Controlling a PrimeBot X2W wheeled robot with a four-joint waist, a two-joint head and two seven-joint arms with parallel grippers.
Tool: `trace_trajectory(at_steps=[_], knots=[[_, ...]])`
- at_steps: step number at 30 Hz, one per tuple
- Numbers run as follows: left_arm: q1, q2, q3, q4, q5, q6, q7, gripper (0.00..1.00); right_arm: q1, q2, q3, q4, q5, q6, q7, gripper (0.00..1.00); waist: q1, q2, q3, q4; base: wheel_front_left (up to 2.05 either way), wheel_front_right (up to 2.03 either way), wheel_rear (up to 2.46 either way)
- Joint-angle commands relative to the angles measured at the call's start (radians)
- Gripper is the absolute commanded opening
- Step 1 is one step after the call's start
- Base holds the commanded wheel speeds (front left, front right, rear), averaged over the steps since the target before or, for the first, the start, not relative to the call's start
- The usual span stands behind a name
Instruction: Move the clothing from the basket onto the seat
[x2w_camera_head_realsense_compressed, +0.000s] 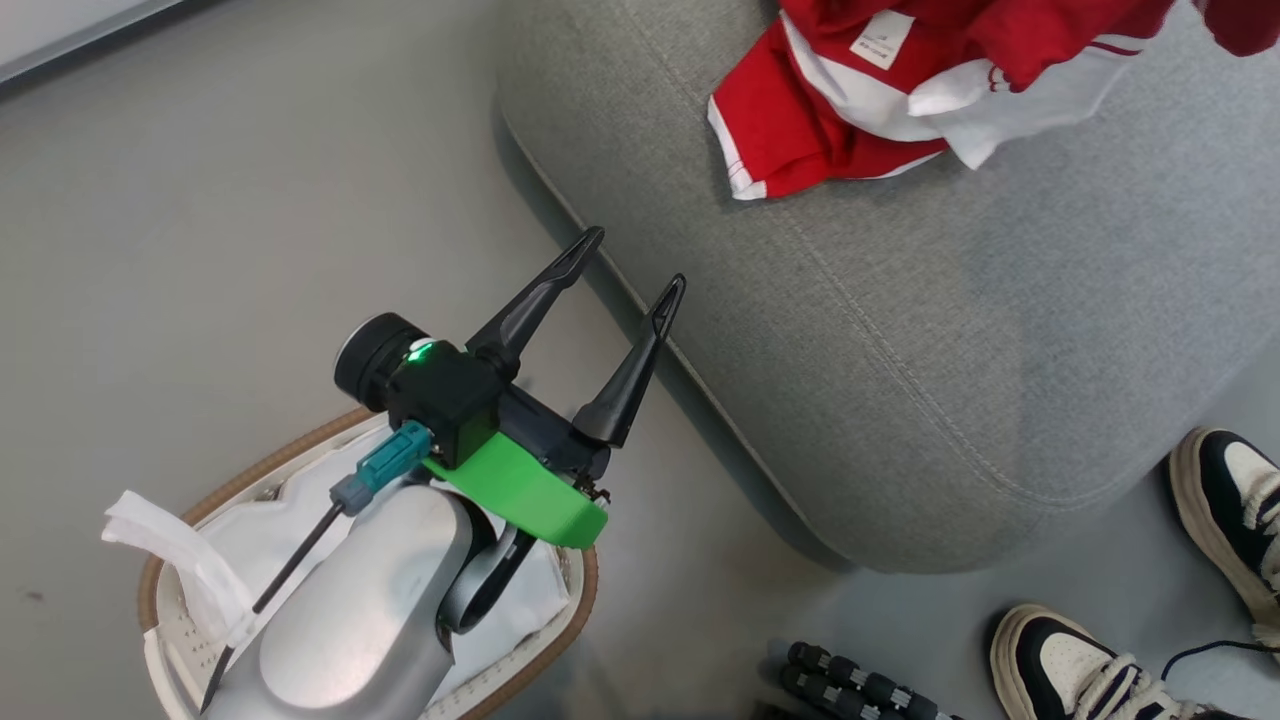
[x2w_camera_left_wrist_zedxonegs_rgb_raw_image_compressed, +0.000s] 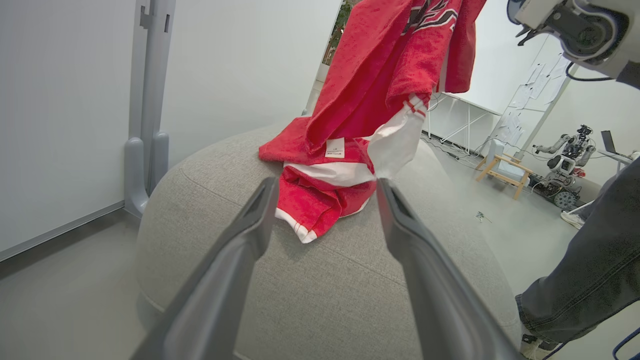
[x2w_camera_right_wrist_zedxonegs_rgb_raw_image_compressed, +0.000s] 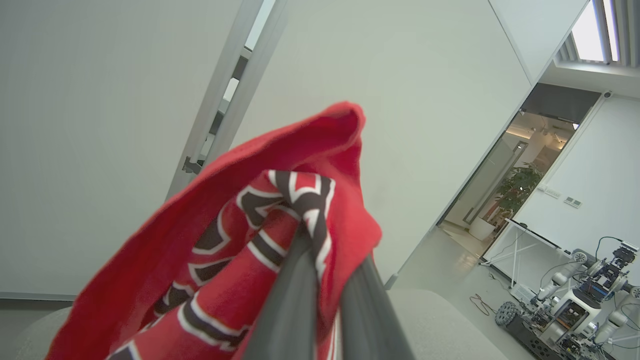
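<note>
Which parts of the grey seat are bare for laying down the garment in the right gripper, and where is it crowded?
Bare on the seat: the near part, from the clothing to the person's shoes, and the left edge strip by the open left gripper. Crowded: the far part, under that clothing and the garment hanging from the right gripper.

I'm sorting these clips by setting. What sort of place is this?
Most likely a robotics lab or office rather than a home: other robots are parked off to the side, there is a plain work table, and a bare grey floor surrounds the seat.
</note>
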Motion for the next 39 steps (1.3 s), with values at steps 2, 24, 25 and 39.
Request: trace_trajectory(at_steps=[2,24,25,39], knots=[[-0.028,0.01,-0.002,0.003,0.003,-0.003,-0.001,1.0,-0.014,0.002,-0.042,0.058,-0.019,-0.001,-0.005,0.0,-0.0001,-0.0001,0.062,0.067,0.0,0.0,0.0],[0.042,-0.01,0.071,0.035,0.005,-0.003,-0.001,1.0,0.276,0.137,-0.119,0.229,-0.022,-0.001,-0.004,1.0,-0.0001,-0.0001,0.011,0.093,0.0,0.0,0.0],[0.048,-0.014,0.077,0.036,0.005,-0.003,-0.001,1.0,0.298,0.142,-0.116,0.224,-0.02,-0.001,-0.004,1.0,-0.0001,-0.0001,0.001,0.094,0.0,0.0,0.0],[0.172,-0.086,0.26,0.05,0.123,-0.003,-0.001,1.0,0.53,0.255,-0.041,0.055,0.064,-0.001,-0.004,1.0,-0.0001,-0.0001,-0.11,0.208,0.0,0.0,0.0]])
